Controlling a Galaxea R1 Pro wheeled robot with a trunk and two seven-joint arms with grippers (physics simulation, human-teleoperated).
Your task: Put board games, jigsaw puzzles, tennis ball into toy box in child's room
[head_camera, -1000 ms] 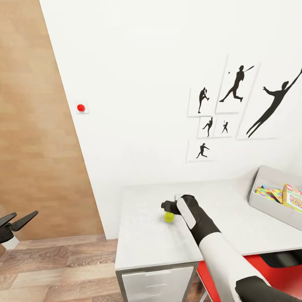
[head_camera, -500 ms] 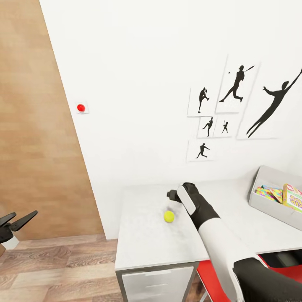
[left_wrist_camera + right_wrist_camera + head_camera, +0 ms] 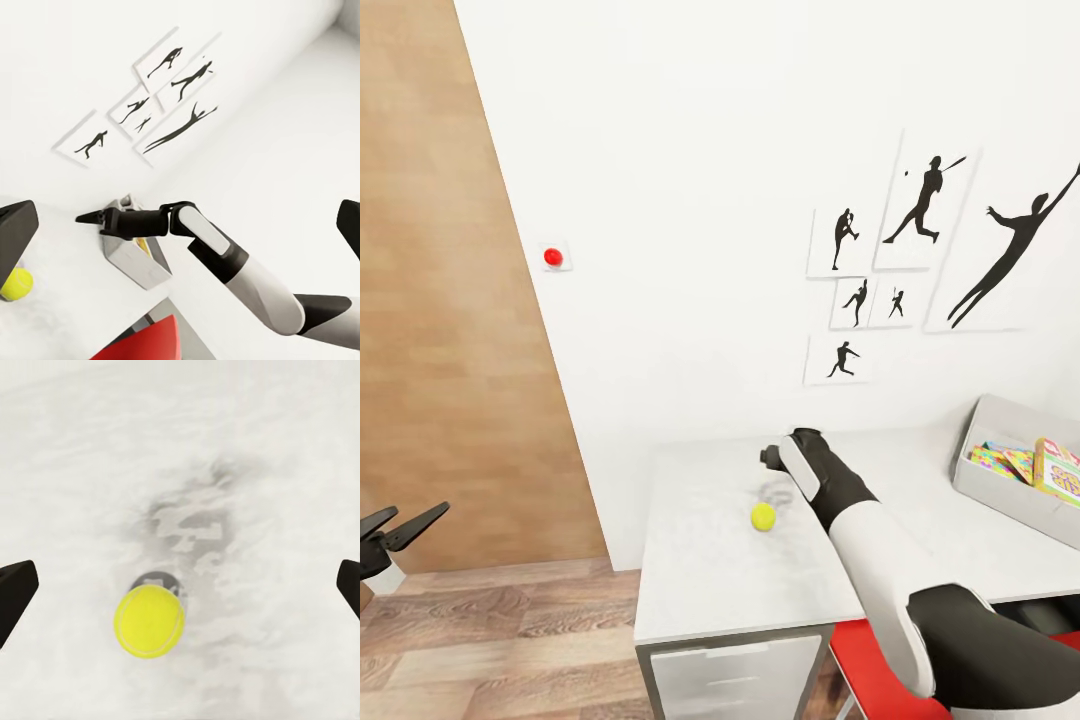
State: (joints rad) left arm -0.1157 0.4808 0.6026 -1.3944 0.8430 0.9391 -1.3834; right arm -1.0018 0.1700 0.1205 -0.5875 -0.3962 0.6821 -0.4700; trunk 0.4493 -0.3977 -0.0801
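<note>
1. One table [image 3: 720,585], light grey speckled top, white drawers below its front edge; far right end cut off by the frame.
2. One toy box [image 3: 1000,480] on the table, well to the right of the tennis ball, partly cut by the frame edge; bright puzzle pieces [image 3: 1000,462] and one printed game box [image 3: 1057,470] inside, exact number of items hard to tell.
3. Right arm stretched forward over the table, right gripper [image 3: 768,458] raised above the top just behind the tennis ball; fingers spread wide, gripping nothing, fingertips [image 3: 16,592] at the wrist view's edges.
4. Left gripper [image 3: 405,527] off the table, well to the left of it, low by the wooden floor; fingers apart, empty.
5. One tennis ball [image 3: 763,516], yellow-green, lying free on the table top, also seen under the right gripper [image 3: 149,622].
</note>
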